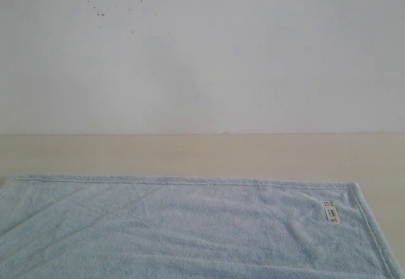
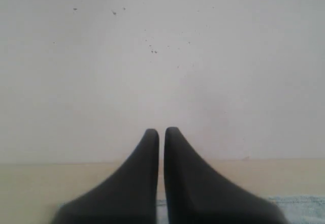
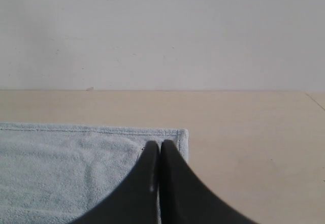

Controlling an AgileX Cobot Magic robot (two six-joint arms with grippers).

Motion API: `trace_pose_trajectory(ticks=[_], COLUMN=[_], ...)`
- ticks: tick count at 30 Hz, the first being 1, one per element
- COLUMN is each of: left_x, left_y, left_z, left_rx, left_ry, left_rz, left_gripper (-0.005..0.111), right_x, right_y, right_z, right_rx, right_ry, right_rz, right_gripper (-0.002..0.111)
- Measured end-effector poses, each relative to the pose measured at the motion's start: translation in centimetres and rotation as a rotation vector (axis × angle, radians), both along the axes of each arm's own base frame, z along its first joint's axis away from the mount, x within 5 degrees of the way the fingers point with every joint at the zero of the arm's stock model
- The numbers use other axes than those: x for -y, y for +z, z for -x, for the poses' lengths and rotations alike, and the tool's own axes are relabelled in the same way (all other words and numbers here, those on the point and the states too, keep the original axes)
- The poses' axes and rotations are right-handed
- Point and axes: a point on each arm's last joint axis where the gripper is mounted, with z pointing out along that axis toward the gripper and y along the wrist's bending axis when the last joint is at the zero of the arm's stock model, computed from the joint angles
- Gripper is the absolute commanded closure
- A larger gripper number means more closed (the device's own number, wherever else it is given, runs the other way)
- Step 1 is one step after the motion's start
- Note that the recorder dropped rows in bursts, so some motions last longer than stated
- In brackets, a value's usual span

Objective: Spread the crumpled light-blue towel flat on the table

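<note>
Backdrop: plain white wall (image 1: 202, 51), with a scatter of small dark specks (image 1: 100, 13) on its upper part.

Surface: pale beige tabletop (image 1: 202, 155), matte, meeting the wall along a straight line.

Item one: towel (image 1: 190, 228), light blue and fluffy, lying spread flat on the near part of the tabletop. Its far hem runs straight and parallel to the wall, with a bare band of tabletop between the two. Faint diagonal creases cross the pile. The near portion is cut off by the frame. A small white care label (image 1: 331, 212) sits just inside the far right corner.

Item two: left gripper (image 2: 161, 131), dark, jaws closed tip to tip and gripping nothing, pointed at the wall. A sliver of towel edge shows past its fingers.

Item three: right gripper (image 3: 159, 144), dark, jaws likewise pressed together and empty. Its tips are seen against the towel's far right corner; they are well above the cloth, not touching it.
</note>
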Motion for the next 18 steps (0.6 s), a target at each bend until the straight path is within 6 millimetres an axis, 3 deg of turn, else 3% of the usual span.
trace_pose_trajectory(ticks=[4, 18], left_x=[0.0, 0.0], left_y=[-1.7, -1.7], left_z=[-0.3, -0.3], left_rx=[-0.047, -0.047], left_ry=[0.002, -0.001], left_rz=[-0.018, -0.006], left_gripper=[0.103, 0.103], right_x=[0.0, 0.0], right_y=[0.0, 0.0], right_z=[0.0, 0.0], right_rx=[0.0, 0.0], right_ry=[0.0, 0.0], right_rz=[0.0, 0.0], right_gripper=[0.109, 0.109])
